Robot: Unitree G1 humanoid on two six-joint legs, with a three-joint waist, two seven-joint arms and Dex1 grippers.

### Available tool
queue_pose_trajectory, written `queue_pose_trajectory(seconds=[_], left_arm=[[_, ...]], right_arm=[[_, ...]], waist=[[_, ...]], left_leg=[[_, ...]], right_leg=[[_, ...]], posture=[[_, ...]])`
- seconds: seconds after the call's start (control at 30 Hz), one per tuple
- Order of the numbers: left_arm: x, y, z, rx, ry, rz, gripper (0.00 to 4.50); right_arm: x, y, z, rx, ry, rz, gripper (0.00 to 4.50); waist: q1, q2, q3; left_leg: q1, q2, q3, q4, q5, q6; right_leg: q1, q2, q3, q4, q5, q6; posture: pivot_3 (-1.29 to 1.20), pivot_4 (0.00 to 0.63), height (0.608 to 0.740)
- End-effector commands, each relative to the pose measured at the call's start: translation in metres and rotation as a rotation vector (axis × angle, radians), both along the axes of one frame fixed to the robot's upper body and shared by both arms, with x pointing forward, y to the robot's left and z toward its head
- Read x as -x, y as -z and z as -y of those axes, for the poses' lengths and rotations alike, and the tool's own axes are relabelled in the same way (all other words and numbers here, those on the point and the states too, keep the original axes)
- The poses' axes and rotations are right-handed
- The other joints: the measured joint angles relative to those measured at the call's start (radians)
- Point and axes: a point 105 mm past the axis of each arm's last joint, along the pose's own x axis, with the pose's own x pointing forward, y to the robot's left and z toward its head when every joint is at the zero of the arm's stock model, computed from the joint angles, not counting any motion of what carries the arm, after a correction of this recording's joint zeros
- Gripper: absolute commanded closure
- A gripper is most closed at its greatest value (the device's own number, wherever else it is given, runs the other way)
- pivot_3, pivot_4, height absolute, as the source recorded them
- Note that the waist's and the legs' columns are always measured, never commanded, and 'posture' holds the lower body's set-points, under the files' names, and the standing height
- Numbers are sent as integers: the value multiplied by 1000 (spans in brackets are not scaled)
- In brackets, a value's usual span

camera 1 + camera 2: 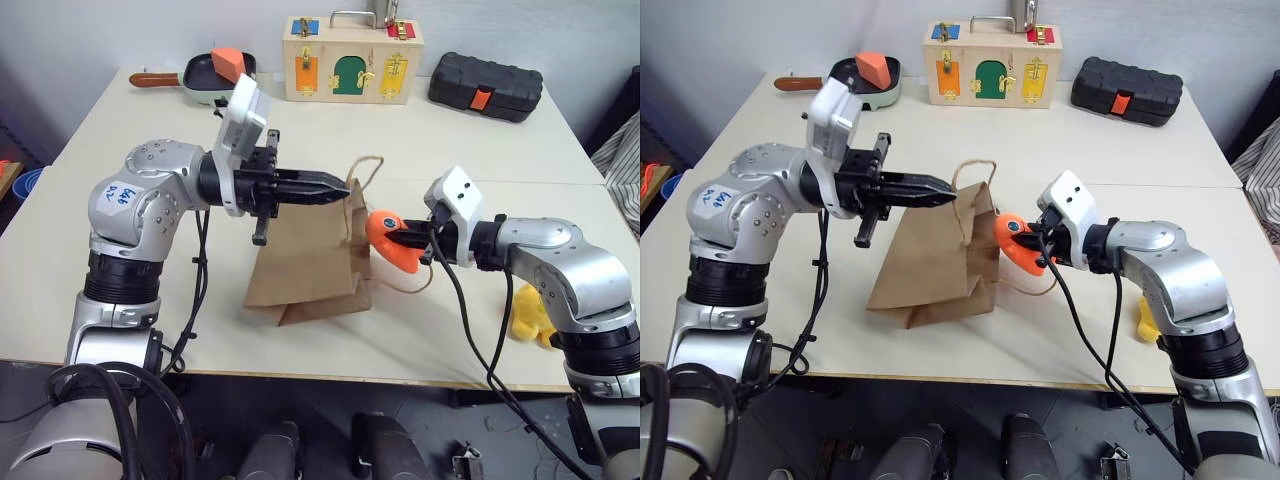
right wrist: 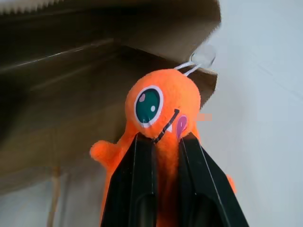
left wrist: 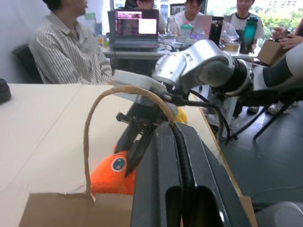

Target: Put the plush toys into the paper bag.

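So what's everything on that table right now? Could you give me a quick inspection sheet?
Surface: pale table, two tops butted together.
Job's things: paper bag held up by its handle; orange plush at its mouth; yellow plush near the table edge.
Clutter: pan holding an orange block; wooden latch box; black case.
Grippers: left gripper shut on the bag; right gripper shut on the orange plush.
Cables: black cables hang from both arms.
Surroundings: seated people at desks.

orange monster, brown paper bag, yellow toy.
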Motion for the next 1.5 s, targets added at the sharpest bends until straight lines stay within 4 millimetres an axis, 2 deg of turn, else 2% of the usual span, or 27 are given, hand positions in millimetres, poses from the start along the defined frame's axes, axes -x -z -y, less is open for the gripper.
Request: queue_pose_trajectory(seconds=[0.03, 0.23, 0.3, 0.57, 0.67, 0.77, 0.87, 0.93, 1.03, 1.17, 1.33, 1.4, 1.5], left_arm=[[2, -14, -5, 41, -18, 46, 4500], [4, -9, -3, 35, -3, 31, 4500], [5, -7, -1, 25, 11, 34, 4500], [7, 2, 12, -11, 71, 39, 4500], [7, 2, 15, -7, 82, 40, 4500], [9, -2, 19, 6, 92, 44, 4500], [11, -4, 20, 13, 96, 48, 4500], [13, -5, 19, 14, 96, 54, 4500], [15, -6, 17, 16, 86, 57, 4500], [14, -8, 10, 15, 54, 60, 4500], [13, -8, 6, 16, 35, 55, 4500], [13, -7, 7, 18, 36, 54, 4500], [15, -7, 9, 22, 42, 54, 4500]], right_arm=[[7, -14, 1, -22, -7, 67, 4375], [35, -19, -28, 19, -222, 123, 4375], [36, -17, -36, 60, -268, 144, 4375], [50, -13, -79, 314, -712, 346, 4375], [47, -18, -103, 254, -803, 373, 4375], [39, -21, -129, 24, -794, 231, 4375], [32, -14, -142, -156, -749, 32, 4375], [26, -2, -149, -241, -697, -77, 4375], [20, 15, -154, -275, -623, -158, 4375], [13, 39, -155, -201, -524, -124, 4375], [4, 45, -143, -53, -454, 51, 2711], [3, 38, -132, 8, -445, 172, 1967], [18, 18, -113, -33, -477, 239, 900]], waist=[[-2, 0, 0], [-5, 0, 0], [-5, 0, 0], [-5, 0, 0], [-6, 0, 0], [-16, 0, 0], [-28, 0, 0], [-30, 0, 0], [-29, 0, 0], [-30, 0, 0], [-30, 0, 0], [-26, 0, 0], [-26, 0, 0]], left_leg=[[0, 0, 0, 0, 0, 0], [0, 0, 0, 0, 0, 0], [0, 1, 0, 0, 0, 0], [0, 0, 0, 1, 0, 0], [0, 0, 0, 1, 0, 0], [0, 1, -1, 2, 0, -1], [0, 1, -4, 3, 0, -1], [0, 0, -7, 4, 0, -1], [0, 0, -12, 5, 0, -2], [0, -2, -15, 6, 0, -2], [0, -2, -15, 6, 0, -2], [0, -2, -16, 6, 0, -2], [0, -4, -18, 6, 0, -2]], right_leg=[[0, 0, 0, 0, 0, 0], [0, 0, 0, 0, 0, 0], [0, 1, 0, 0, 0, 0], [0, 0, -1, 0, 0, 0], [0, 0, -1, 0, 0, 0], [0, 1, -3, 2, 0, 0], [-1, 1, -4, 6, 0, 0], [-1, 0, -5, 9, 0, 0], [-1, 1, -5, 11, 0, 0], [-1, 1, -4, 13, 0, 0], [-1, 1, -4, 13, 0, 0], [0, 1, -4, 13, 0, 0], [0, 0, -2, 13, 0, 0]], posture=[[0, 150, 740], [0, 150, 740], [0, 150, 740], [0, 150, 740], [0, 150, 740], [0, 150, 740], [0, 150, 740], [0, 150, 740], [0, 150, 740], [0, 150, 740], [0, 150, 740], [0, 150, 740], [0, 150, 740]])
